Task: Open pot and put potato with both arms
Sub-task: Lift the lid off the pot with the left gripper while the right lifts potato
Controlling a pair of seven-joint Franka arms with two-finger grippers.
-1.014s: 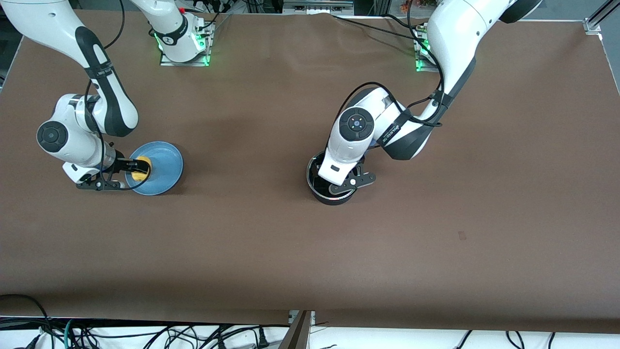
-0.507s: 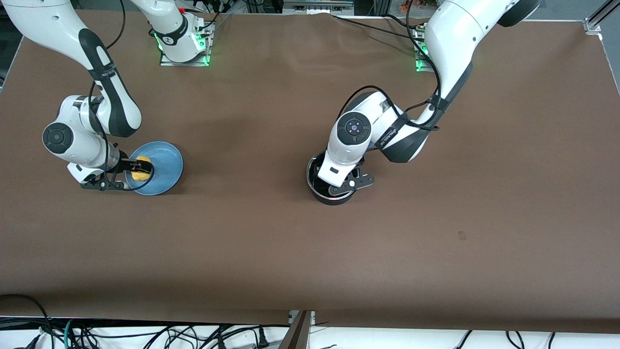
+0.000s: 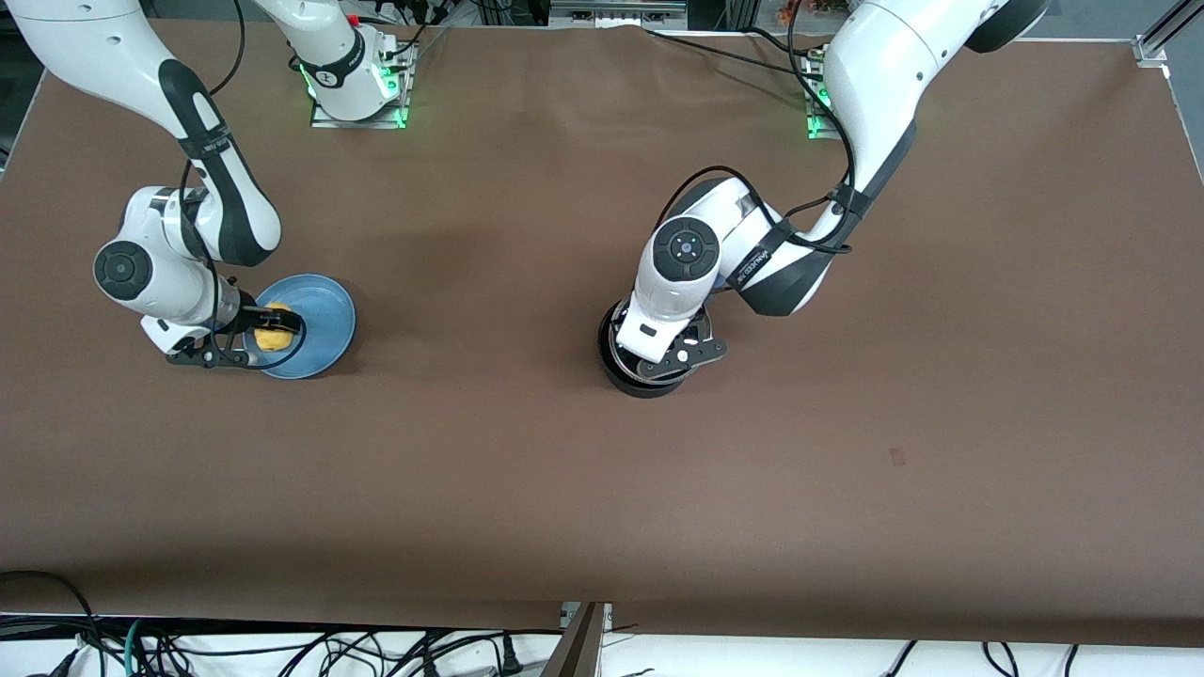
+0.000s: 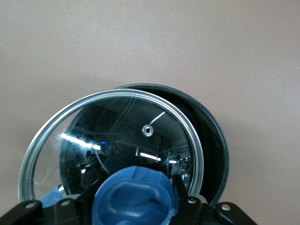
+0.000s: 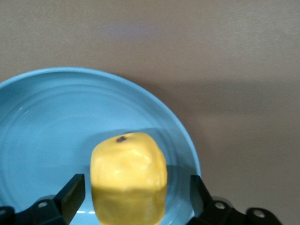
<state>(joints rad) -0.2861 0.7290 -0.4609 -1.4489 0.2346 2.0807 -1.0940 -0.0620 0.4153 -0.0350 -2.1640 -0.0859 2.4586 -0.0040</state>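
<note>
Potato (image 5: 129, 176): was seen resting on the blue plate (image 3: 324, 310) toward the right arm's end of the table, between the fingers of the right gripper (image 3: 268, 329).
Right gripper: was held low over the plate, its fingers (image 5: 70, 192) spread wide on either side of the potato, with a gap left on each side; nothing was gripped.
Pot (image 3: 625, 376): was found on the table near the middle, under the left arm's wrist.
Glass lid (image 4: 110, 140): was held by its blue knob (image 4: 133, 194) and shifted off-centre, so that part of the pot's dark rim (image 4: 215, 140) was uncovered.
Left gripper (image 4: 136, 206): was closed on the knob, over the pot.
</note>
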